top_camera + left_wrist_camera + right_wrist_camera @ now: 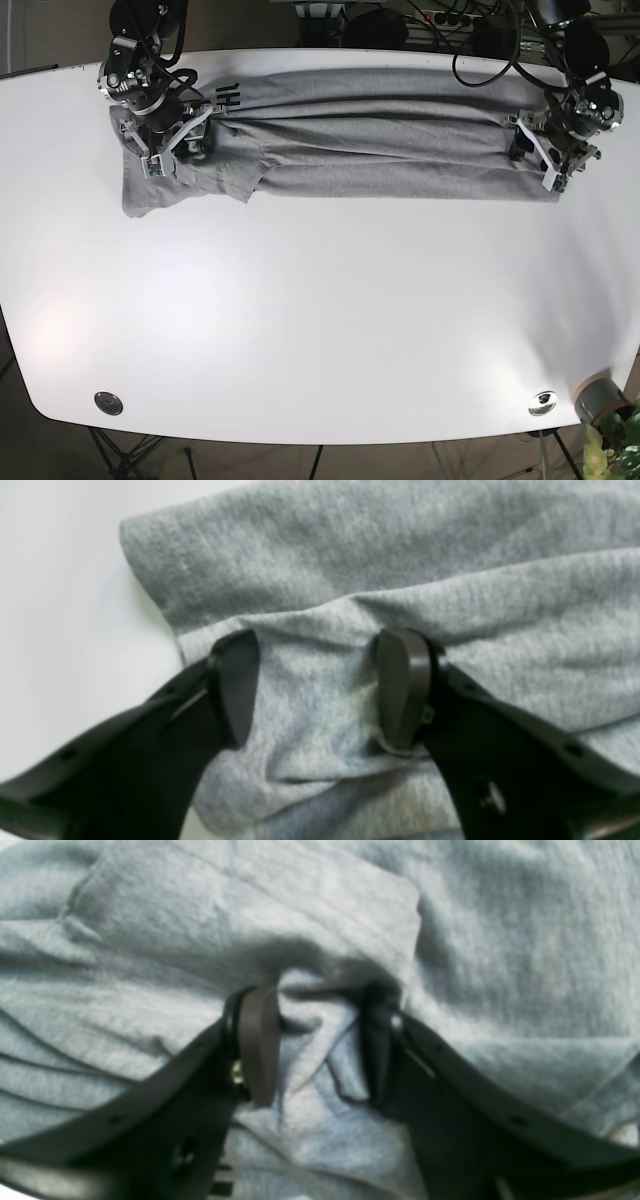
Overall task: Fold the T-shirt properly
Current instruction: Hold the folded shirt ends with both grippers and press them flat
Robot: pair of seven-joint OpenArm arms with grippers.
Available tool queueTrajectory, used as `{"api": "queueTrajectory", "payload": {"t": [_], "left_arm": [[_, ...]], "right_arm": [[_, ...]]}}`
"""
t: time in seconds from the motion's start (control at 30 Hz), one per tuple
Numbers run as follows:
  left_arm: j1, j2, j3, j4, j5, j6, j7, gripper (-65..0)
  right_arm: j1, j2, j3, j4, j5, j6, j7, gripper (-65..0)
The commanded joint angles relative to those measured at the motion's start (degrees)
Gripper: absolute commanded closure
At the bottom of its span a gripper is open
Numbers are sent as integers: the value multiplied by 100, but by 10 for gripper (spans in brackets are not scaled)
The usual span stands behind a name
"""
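A grey T-shirt (370,140) lies stretched in a long, partly folded band along the 12 o'clock edge of the white table (320,320), one sleeve spilling toward 9 o'clock. The right gripper (317,1040) sits at that sleeve end, jaws apart with bunched cloth rising between them; the left gripper (320,685) stands at the 3 o'clock end, jaws likewise parted astride a raised fold beside the cloth's edge. Black cables (490,40) crowd the far rim behind the arms. Two metal discs (108,403) and a plant pot (600,398) mark the near corners; broad bare tabletop spreads toward 6 o'clock.
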Motion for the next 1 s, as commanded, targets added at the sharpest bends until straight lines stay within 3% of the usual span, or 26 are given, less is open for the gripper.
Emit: {"api": "queueTrajectory", "payload": {"t": [0.0, 0.1, 0.27, 0.57, 0.8, 0.97], "left_arm": [[-360, -6, 142, -401, 556, 16, 206, -350], [-606, 20, 150, -559, 837, 16, 4, -350], [-967, 20, 159, -929, 916, 16, -409, -350], [-1767, -296, 159, -1737, 881, 16, -427, -354], [-2022, -305, 115, -1561, 864, 16, -383, -358], [-1978, -288, -316, -823, 336, 16, -102, -358]], "right_arm": [[61, 46, 19, -132, -190, -91, -136, -255], [255, 46, 19, -176, -199, -91, -136, -255], [641, 37, 1, -299, -199, -91, -127, -257], [1652, 160, 10, -1046, -208, -82, -136, -255], [1740, 195, -16, -809, -181, -73, -171, -258], [1670, 186, -16, -607, -181, -64, -180, -255]]}}
